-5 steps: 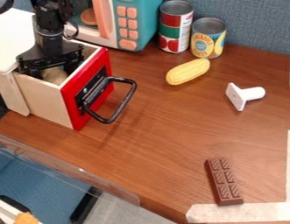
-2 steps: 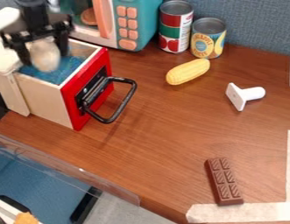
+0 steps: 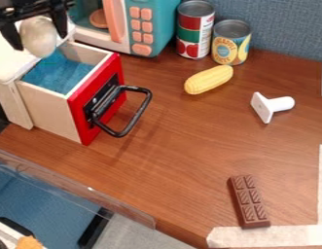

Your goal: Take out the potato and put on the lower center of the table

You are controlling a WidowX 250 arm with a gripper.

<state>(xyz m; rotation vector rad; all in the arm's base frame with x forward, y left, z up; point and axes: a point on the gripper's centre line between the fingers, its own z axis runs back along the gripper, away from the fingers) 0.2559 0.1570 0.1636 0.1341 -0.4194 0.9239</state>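
Robotics lab with toy-kitchen props: a black gripper [image 3: 40, 42], a teal toy microwave [image 3: 160, 24], 2 food cans [image 3: 194, 29], pale tape [image 3: 267, 236] on a wood-grain tabletop [image 3: 183, 141], and a blue fabric partition [image 3: 286, 29] behind.

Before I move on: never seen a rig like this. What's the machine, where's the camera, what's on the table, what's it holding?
The machine is a robot arm ending in a black two-finger gripper, at upper left. It holds the pale potato up near the open drawer, which has a red front and blue lining. A fixed camera looks down at a slant. On the brown table lie a corn cob, a chocolate bar and a white piece with a stubby handle. Behind stand a red-and-green can, a yellow-and-blue can and a toy microwave.
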